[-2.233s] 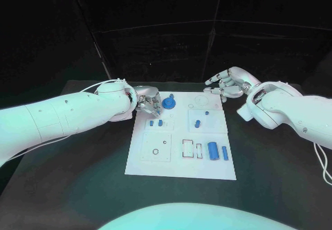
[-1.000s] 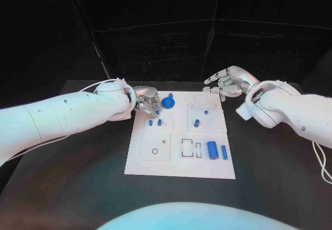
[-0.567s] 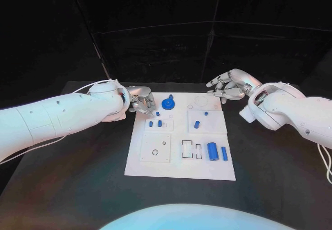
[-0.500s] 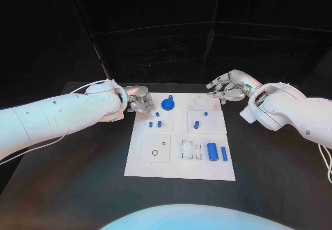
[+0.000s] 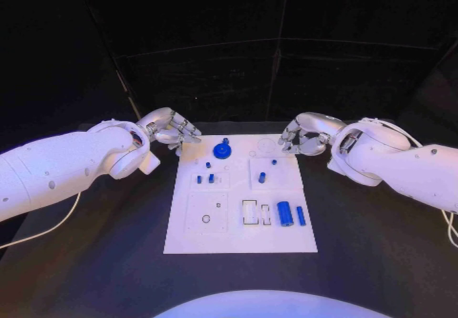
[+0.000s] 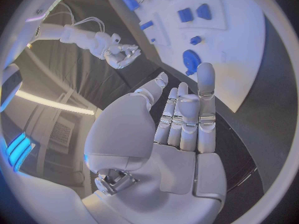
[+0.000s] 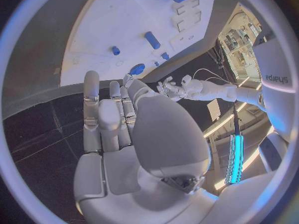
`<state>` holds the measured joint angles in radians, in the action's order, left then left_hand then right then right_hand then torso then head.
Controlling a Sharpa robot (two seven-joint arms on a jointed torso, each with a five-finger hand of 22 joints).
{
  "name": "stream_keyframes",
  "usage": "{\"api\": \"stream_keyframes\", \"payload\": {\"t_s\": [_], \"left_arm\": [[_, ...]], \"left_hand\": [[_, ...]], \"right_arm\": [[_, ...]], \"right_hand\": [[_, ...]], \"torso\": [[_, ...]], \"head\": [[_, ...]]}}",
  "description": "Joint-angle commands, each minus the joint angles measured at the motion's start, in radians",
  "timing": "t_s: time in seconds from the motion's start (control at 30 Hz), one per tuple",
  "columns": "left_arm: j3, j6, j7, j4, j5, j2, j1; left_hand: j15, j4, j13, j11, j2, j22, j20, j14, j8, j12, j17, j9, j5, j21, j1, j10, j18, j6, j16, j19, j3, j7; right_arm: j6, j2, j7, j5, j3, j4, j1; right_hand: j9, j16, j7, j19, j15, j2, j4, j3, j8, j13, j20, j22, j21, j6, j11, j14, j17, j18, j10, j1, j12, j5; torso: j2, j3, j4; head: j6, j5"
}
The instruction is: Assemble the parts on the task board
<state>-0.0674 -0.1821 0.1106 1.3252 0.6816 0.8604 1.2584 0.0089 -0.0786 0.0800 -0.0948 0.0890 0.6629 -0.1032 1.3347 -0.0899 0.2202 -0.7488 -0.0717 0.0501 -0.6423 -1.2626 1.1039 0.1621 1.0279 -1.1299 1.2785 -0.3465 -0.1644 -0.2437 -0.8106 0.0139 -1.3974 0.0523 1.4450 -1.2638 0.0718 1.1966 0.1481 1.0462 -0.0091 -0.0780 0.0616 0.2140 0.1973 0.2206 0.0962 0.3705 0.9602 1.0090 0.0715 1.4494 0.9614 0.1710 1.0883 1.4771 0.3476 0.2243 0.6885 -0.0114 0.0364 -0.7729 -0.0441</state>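
Where the black table [image 5: 105, 252] lies nearest the camera, the white task board [image 5: 239, 242] begins, a long plate whose long axis runs away from the robot toward the far edge.

Near row, head view: one large blue cylinder [image 5: 284, 213] and one slimmer blue bar [image 5: 300, 215], side by side, both lying flat with long axes running near to far along the board; just beside them, two rectangular outlined recesses [image 5: 250, 211].

Middle row: two short blue pegs [image 5: 205, 178], close together, standing in the board's left half; one blue peg [image 5: 263, 177] in the right half, standing upright.

Far row: one tiny blue piece [image 5: 208, 163]; one small blue piece [image 5: 274, 161]; one round blue gear-like disc [image 5: 222, 151].

Left hand [image 5: 172, 131]: off the board's far left corner, fingers extended and apart, holding nothing.

Right hand [image 5: 302, 139]: off the far right corner, fingers loosely bent, parted, holding nothing.
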Motion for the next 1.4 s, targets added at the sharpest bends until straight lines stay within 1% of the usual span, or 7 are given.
{"api": "stream_keyframes", "payload": {"t_s": [0.03,0.23,0.4,0.47,0.73,1.2,1.4], "left_arm": [[-0.001,-0.077,0.156,0.023,-0.365,0.008,0.001],[-0.006,-0.095,0.193,0.054,-0.459,0.015,0.001],[-0.010,-0.100,0.210,0.066,-0.481,0.016,0.000],[-0.011,-0.102,0.212,0.067,-0.485,0.016,0.000],[-0.012,-0.107,0.218,0.066,-0.489,0.017,-0.001],[-0.012,-0.104,0.221,0.063,-0.490,0.011,-0.001],[-0.012,-0.101,0.219,0.061,-0.490,0.008,-0.002]], "left_hand": [[-0.001,0.005,0.002,0.000,-0.013,-0.004,0.000,-0.011,-0.007,0.008,0.013,0.000,-0.003,0.010,0.000,0.002,0.018,0.009,0.010,-0.008,0.003,-0.001],[0.000,0.010,0.004,-0.003,-0.016,-0.009,-0.001,-0.018,-0.009,0.014,0.025,0.000,-0.003,0.017,0.003,0.001,0.018,0.010,0.018,-0.011,0.008,-0.007],[0.001,0.014,0.005,-0.004,-0.016,-0.011,-0.003,-0.022,-0.010,0.017,0.032,0.000,-0.003,0.021,0.006,0.000,0.018,0.010,0.022,-0.012,0.011,-0.008],[0.002,0.014,0.005,-0.004,-0.016,-0.012,-0.003,-0.023,-0.011,0.017,0.034,0.000,-0.003,0.022,0.006,0.000,0.018,0.010,0.023,-0.012,0.012,-0.009],[0.002,0.016,0.005,-0.005,-0.018,-0.013,-0.003,-0.025,-0.011,0.019,0.038,0.000,-0.003,0.023,0.007,-0.001,0.018,0.010,0.025,-0.012,0.013,-0.009],[0.003,0.021,0.006,-0.006,-0.024,-0.017,-0.004,-0.029,-0.012,0.022,0.048,0.001,-0.003,0.028,0.008,-0.005,0.018,0.008,0.031,-0.012,0.015,-0.010],[0.003,0.022,0.006,-0.006,-0.025,-0.017,-0.005,-0.029,-0.012,0.023,0.049,0.001,-0.003,0.029,0.008,-0.005,0.018,0.008,0.031,-0.013,0.015,-0.010]], "right_arm": [[0.024,0.006,0.057,-0.192,0.000,0.007,0.003],[0.010,0.026,0.082,-0.241,0.000,0.000,0.010],[0.028,0.056,0.096,-0.253,0.000,-0.025,0.015],[0.044,0.064,0.100,-0.255,0.000,-0.031,0.018],[0.107,0.088,0.117,-0.258,0.001,-0.045,0.030],[0.137,0.123,0.116,-0.258,0.001,-0.072,0.045],[0.146,0.137,0.114,-0.258,0.001,-0.090,0.052]], "right_hand": [[-0.003,0.003,0.003,0.008,0.001,-0.013,0.000,0.009,-0.002,-0.014,-0.003,-0.001,-0.001,0.009,0.003,0.009,0.001,0.014,0.002,-0.007,-0.021,-0.004],[-0.007,0.002,0.017,0.010,0.012,-0.031,0.001,0.023,-0.023,-0.049,0.004,-0.002,-0.002,-0.017,0.018,0.012,0.005,0.012,-0.021,-0.024,-0.072,-0.004],[-0.007,0.030,0.024,0.015,0.018,-0.036,0.001,0.035,-0.033,-0.072,0.011,-0.001,0.001,-0.030,0.027,0.023,0.048,0.013,-0.029,-0.033,-0.100,-0.005],[-0.006,0.038,0.025,0.017,0.019,-0.037,0.001,0.039,-0.035,-0.077,0.012,0.000,0.003,-0.032,0.028,0.027,0.060,0.013,-0.028,-0.035,-0.106,-0.004],[-0.005,0.070,0.026,0.026,0.021,-0.038,-0.002,0.052,-0.038,-0.092,0.015,0.005,0.015,-0.033,0.029,0.037,0.103,0.014,-0.021,-0.039,-0.118,-0.003],[-0.004,0.082,0.024,0.029,0.020,-0.037,-0.004,0.064,-0.035,-0.102,0.015,0.009,0.022,-0.026,0.028,0.040,0.117,0.014,-0.012,-0.041,-0.125,0.000],[-0.003,0.088,0.023,0.029,0.019,-0.028,-0.004,0.077,-0.034,-0.109,0.015,0.012,0.028,-0.022,0.027,0.040,0.125,0.014,-0.005,-0.042,-0.130,-0.004]], "torso": [[0.002,0.0011,0.0012],[0.002,-0.0005,-0.0015],[0.003,-0.0008,-0.0009],[0.003,-0.0001,-0.0021],[0.003,-0.0013,0.0009],[0.002,-0.0014,-0.0007],[0.002,-0.0003,-0.0005]], "head": [[0.001,0.005],[0.008,0.009],[0.009,0.009],[0.009,0.007],[0.008,0.006],[0.005,0.009],[0.004,0.008]]}}
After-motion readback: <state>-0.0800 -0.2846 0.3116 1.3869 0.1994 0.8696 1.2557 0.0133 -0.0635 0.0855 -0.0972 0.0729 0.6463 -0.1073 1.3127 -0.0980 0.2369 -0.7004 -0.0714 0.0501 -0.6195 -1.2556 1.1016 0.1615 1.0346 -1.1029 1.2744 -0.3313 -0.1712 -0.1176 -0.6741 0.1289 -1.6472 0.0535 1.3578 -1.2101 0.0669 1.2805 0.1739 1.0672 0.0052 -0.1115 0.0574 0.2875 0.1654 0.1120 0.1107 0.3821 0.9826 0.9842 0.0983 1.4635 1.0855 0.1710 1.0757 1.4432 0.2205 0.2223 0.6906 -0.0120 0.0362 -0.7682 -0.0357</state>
